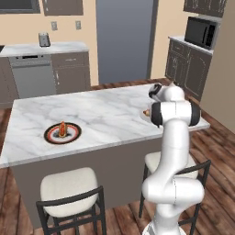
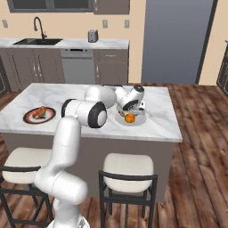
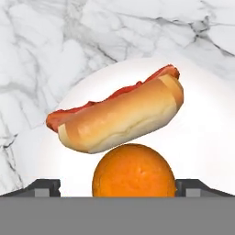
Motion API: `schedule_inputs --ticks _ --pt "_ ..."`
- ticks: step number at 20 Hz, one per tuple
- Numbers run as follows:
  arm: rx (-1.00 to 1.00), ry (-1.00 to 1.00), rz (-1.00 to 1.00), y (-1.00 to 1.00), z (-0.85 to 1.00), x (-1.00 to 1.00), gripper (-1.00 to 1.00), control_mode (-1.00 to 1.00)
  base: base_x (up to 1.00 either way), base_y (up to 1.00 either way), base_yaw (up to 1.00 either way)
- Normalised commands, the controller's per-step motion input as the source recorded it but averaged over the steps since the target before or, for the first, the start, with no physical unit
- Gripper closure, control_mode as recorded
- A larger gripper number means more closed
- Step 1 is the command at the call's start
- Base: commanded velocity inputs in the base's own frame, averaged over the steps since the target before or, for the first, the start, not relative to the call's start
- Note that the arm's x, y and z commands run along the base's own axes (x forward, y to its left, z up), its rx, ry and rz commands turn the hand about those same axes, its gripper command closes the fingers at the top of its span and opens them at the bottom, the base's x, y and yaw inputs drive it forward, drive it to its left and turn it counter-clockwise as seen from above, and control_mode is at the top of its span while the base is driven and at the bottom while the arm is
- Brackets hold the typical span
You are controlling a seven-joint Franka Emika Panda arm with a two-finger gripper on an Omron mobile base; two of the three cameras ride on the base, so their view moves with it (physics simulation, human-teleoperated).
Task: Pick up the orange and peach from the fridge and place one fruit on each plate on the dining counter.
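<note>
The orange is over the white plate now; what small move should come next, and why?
Probably lift straight up with the fingers open. The orange sits between them, low over the white plate, close beside a hot dog, so lifting away should leave it on the plate. Whether it already touches the plate cannot be told.

White grey-veined marble dining counter [image 2: 67,95], grey base. Directly on top: dark-rimmed plate [image 1: 62,133] with red-orange ring at 9 o'clock; plain white plate [image 3: 202,133] at 3 o'clock, carrying hot dog [image 3: 118,111] and orange [image 3: 133,170].
</note>
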Motion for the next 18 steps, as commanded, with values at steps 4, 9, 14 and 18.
schedule_inputs --ticks 4,9,14,18 --pt "0.13 -0.10 -0.06 -0.02 0.68 0.00 -1.00 -1.00 0.00 0.00 0.00" --pt "0.02 -0.10 -0.09 -0.10 0.64 -0.63 -1.00 -1.00 0.00 0.00 0.00" --pt "-0.09 0.00 -0.06 -0.03 0.26 -1.00 -1.00 -1.00 0.00 0.00 0.00" --pt "-0.19 0.00 0.00 0.09 0.26 -1.00 -1.00 -1.00 0.00 0.00 0.00"
